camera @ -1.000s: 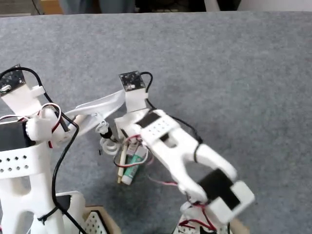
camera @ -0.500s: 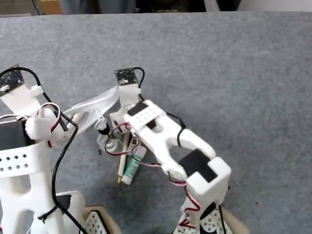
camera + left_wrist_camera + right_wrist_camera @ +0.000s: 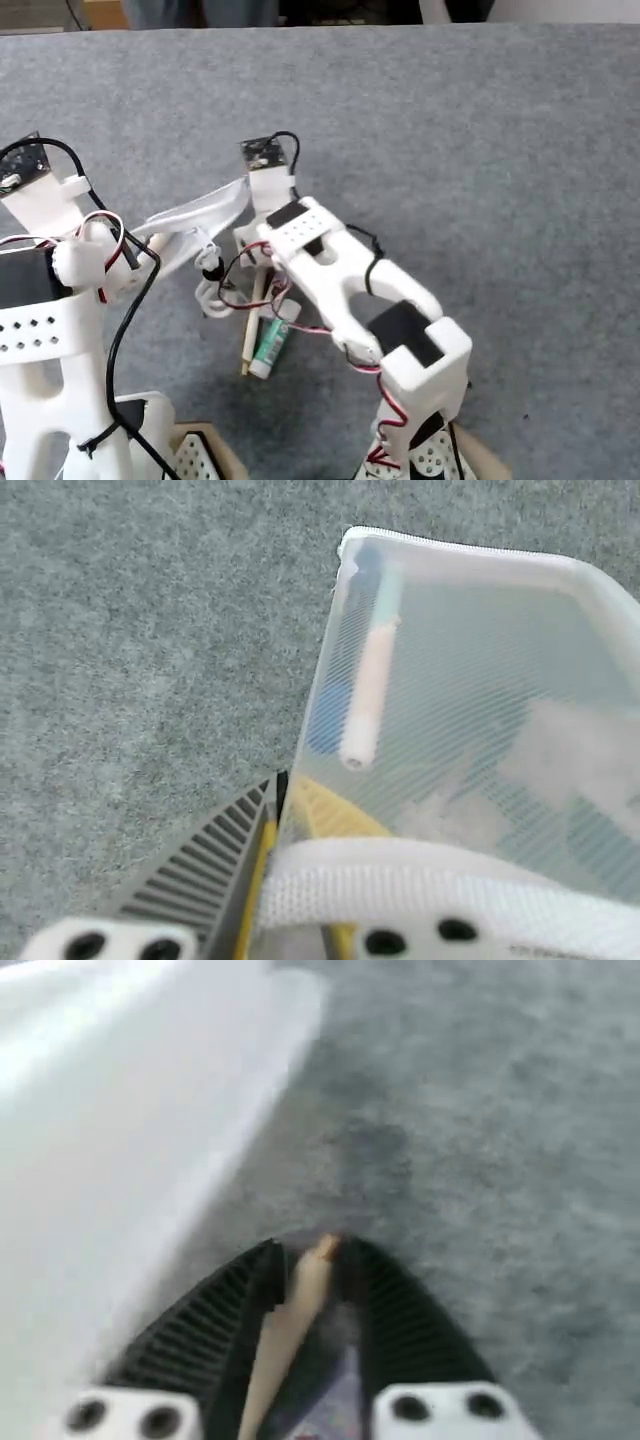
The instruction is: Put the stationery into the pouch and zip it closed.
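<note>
The translucent pouch (image 3: 200, 215) hangs tilted off the table, my left gripper (image 3: 150, 245) shut on its lower edge. In the left wrist view the pouch (image 3: 470, 710) holds a pale pen (image 3: 365, 695), and the left gripper (image 3: 285, 790) pinches the pouch's white rim. A wooden pencil (image 3: 250, 335) and a green-and-white glue stick (image 3: 270, 345) lie on the table below the pouch. My right arm (image 3: 330, 270) bends over them. My right gripper (image 3: 312, 1255) has its jaws tight on either side of the pencil (image 3: 300, 1295), beside the pouch (image 3: 130, 1110).
Grey carpet-like table surface (image 3: 480, 150) stretches wide to the right and back. The two arm bases stand at the front edge, with loose red and black wires (image 3: 300, 330) hanging over the glue stick.
The right arm's elbow has swung left and up, bringing its forearm over the pencil; its wrist shifted slightly left. The pouch, pencil and glue stick have stayed put.
</note>
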`<state>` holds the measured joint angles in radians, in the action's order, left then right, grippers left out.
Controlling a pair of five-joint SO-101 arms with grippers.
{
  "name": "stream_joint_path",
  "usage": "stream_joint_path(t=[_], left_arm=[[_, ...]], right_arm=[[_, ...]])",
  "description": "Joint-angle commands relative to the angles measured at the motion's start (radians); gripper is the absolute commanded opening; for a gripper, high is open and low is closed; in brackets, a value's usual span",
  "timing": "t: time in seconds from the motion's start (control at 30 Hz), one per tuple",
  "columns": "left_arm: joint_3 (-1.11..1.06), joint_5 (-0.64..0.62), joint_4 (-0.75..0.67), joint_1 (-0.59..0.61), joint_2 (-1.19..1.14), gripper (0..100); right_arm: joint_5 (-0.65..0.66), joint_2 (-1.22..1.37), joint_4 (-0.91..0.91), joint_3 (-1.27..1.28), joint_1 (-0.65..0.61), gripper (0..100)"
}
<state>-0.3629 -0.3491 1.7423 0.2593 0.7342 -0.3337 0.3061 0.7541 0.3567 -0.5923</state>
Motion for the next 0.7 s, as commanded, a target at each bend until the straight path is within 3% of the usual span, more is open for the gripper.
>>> stream_joint_path(t=[0.0, 0.33, 0.47, 0.67], left_arm=[[0.033, -0.003, 0.017, 0.013, -0.003, 3], [0.025, -0.002, 0.017, 0.013, -0.003, 3], [0.025, 0.0, 0.017, 0.012, -0.002, 3], [0.025, 0.0, 0.017, 0.005, 0.002, 3]], right_arm=[[-0.006, -0.001, 0.0, -0.007, 0.017, 3.4], [-0.002, -0.085, 0.017, -0.007, 0.072, 1.2], [0.003, -0.249, 0.072, -0.013, 0.097, 1.2], [0.118, -0.575, 0.158, -0.012, 0.095, 1.2]])
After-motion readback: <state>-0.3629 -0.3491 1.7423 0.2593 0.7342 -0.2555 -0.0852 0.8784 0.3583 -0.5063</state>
